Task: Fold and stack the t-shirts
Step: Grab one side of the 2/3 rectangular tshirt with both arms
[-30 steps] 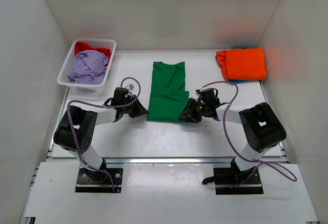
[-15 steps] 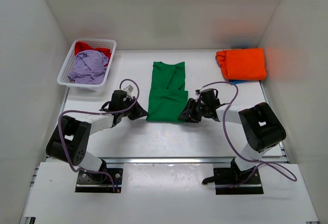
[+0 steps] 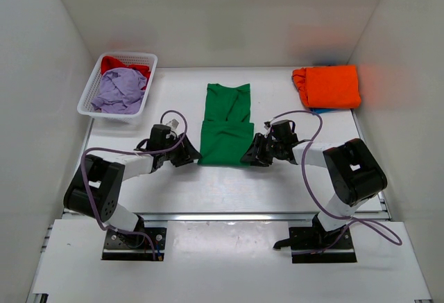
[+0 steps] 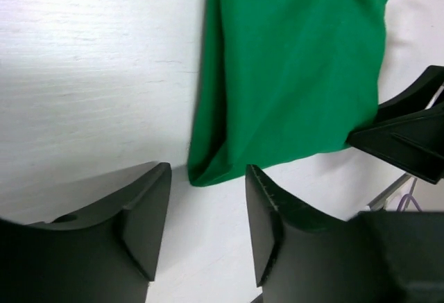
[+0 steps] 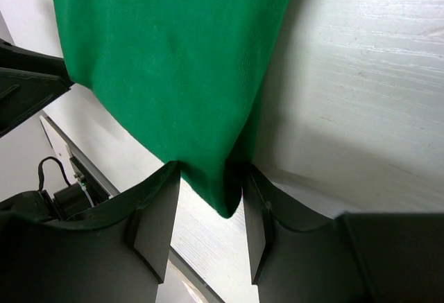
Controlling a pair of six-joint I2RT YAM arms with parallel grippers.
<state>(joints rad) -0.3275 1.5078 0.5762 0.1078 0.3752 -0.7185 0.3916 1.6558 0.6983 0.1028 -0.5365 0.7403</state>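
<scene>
The bright green t-shirt (image 3: 225,126) lies folded into a long strip in the middle of the table. My left gripper (image 3: 192,156) sits low at its near left corner. In the left wrist view that gripper (image 4: 206,172) is open, and the shirt (image 4: 291,74) has its corner right at the fingertips, ungripped. My right gripper (image 3: 249,157) is at the near right corner. In the right wrist view it (image 5: 210,175) stands open, with the corner of the shirt (image 5: 173,60) lying between its fingers.
A folded orange t-shirt (image 3: 329,86) lies at the back right on a blue one (image 3: 316,111). The white mesh basket (image 3: 84,106) at the back left holds a lavender shirt (image 3: 119,89) and a red one (image 3: 114,62). White walls enclose the table.
My left arm has shifted slightly toward the front, staying by the shirt's near left corner, and its jaws now stand apart. The right gripper has stayed where it was.
</scene>
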